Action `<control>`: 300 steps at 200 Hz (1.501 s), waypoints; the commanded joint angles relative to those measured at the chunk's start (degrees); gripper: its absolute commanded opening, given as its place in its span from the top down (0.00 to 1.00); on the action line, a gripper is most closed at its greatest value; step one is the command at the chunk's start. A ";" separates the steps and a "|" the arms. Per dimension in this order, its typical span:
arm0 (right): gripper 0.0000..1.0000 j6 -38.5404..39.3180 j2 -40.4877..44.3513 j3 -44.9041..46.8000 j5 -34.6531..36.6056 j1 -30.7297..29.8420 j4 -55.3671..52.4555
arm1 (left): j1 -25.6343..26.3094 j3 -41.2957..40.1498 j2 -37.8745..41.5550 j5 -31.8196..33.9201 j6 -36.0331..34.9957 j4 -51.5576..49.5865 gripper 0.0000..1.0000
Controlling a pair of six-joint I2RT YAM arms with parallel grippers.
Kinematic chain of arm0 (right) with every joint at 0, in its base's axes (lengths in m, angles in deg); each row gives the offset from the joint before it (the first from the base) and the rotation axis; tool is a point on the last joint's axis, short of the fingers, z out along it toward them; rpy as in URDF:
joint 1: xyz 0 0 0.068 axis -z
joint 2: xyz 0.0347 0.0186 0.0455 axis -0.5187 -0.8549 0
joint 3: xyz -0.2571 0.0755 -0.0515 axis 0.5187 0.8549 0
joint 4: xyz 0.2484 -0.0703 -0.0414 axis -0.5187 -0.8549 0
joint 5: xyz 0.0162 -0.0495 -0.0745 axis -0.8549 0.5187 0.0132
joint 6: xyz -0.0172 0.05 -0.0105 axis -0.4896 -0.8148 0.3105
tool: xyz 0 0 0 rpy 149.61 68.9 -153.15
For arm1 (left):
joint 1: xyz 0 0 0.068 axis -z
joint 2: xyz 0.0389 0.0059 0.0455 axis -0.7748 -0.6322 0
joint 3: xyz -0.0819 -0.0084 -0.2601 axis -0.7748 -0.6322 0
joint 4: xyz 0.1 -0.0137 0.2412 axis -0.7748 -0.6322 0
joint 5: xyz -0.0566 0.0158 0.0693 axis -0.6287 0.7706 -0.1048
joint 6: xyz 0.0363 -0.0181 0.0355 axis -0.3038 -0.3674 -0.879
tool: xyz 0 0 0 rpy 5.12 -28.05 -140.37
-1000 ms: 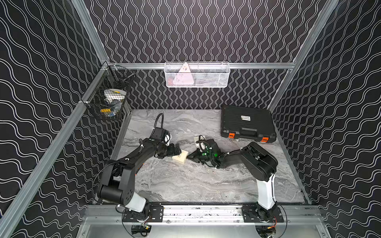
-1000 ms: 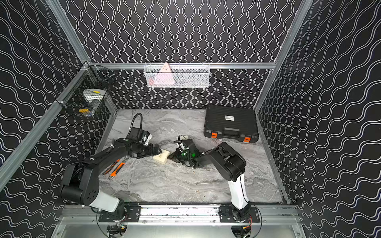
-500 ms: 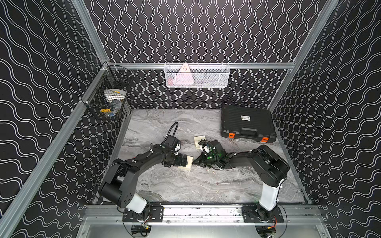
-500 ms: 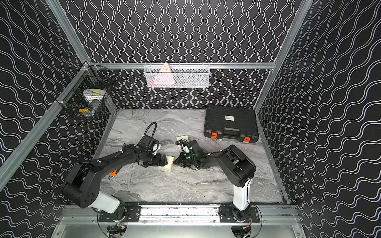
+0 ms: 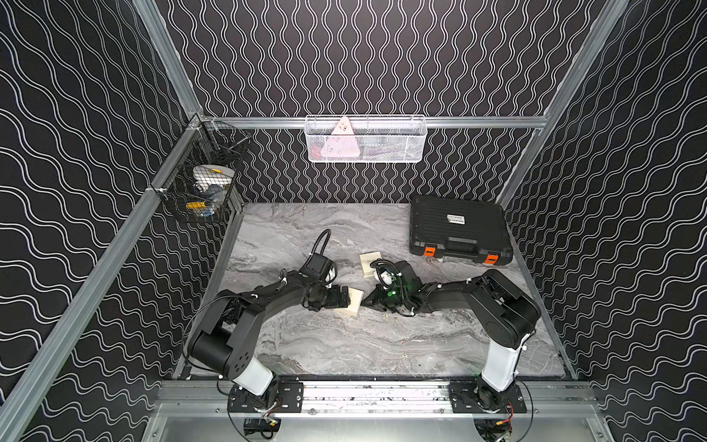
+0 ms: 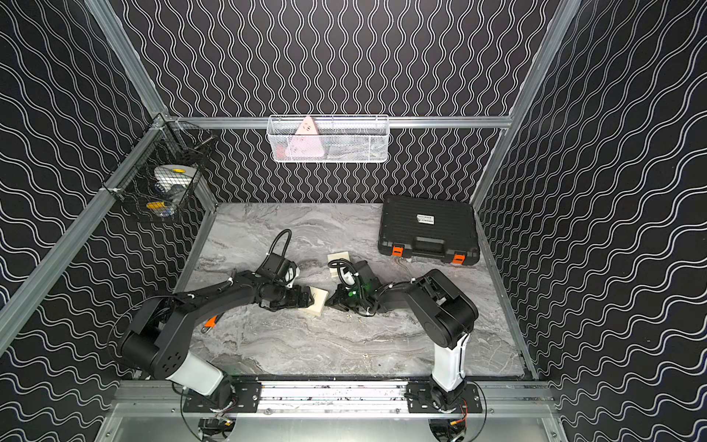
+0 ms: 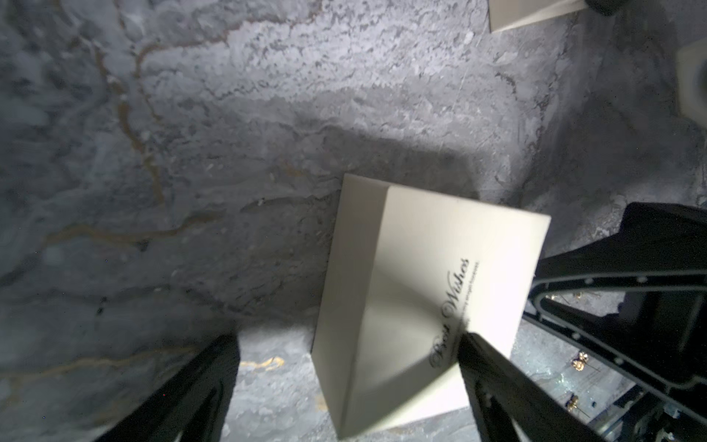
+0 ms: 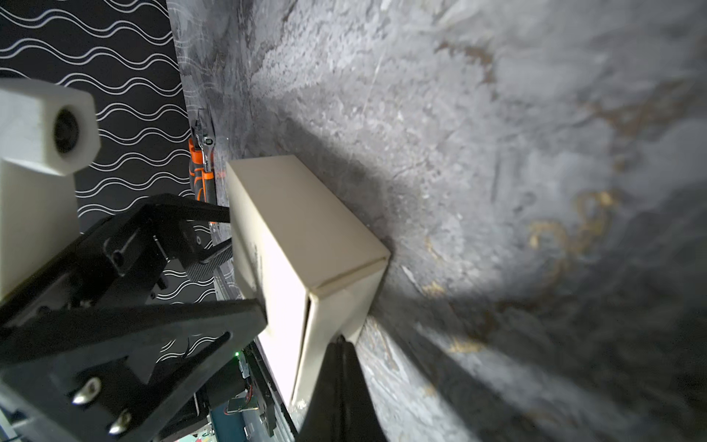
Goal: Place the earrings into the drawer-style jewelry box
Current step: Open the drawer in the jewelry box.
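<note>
Left wrist view shows a cream box point(image 7: 421, 268) lettered "Best Wishes".

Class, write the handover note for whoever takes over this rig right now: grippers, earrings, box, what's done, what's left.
Left gripper: open, straddling the cream box, one finger clear of it.
Right gripper: shut at that box's end, nothing seen in it.
Earrings: gold specks loose on the table beside the box.
Done: none boxed that I can see.
Left: get every earring into the box.
</note>
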 commanded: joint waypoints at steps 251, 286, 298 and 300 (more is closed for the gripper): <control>1.00 7.13 11.88 7.82 3.29 4.57 -11.05 | -0.86 -2.34 -0.21 13.28 2.17 -6.31 0.04; 1.00 6.87 11.79 8.48 3.29 4.57 -10.42 | -0.82 -2.29 -0.19 13.19 2.09 -6.31 0.04; 1.00 6.96 11.71 8.71 3.40 4.57 -10.35 | -0.86 -2.27 -0.18 13.34 2.09 -6.40 0.04; 1.00 6.96 11.71 8.74 3.39 4.57 -10.35 | -0.82 -2.29 -0.23 13.34 2.09 -6.40 0.04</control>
